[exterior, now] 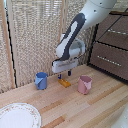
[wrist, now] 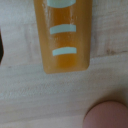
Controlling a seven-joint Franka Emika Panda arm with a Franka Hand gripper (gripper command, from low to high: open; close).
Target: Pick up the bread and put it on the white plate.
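Exterior view | we hold clamp [exterior: 64, 75] open just above toast [exterior: 64, 82] for grasp | plate [exterior: 19, 116] well apart

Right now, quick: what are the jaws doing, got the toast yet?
Gripper: jaws open, hovering just above the toast, one finger on either side. Nothing held; toast lies flat on the worktable.

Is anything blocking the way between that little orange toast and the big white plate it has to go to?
Nothing visible lies on the direct path. The toast sits under the clamp, and bare worktable runs to the white crockery. The blue cup stands close beside that route, the pink cup on the other side.
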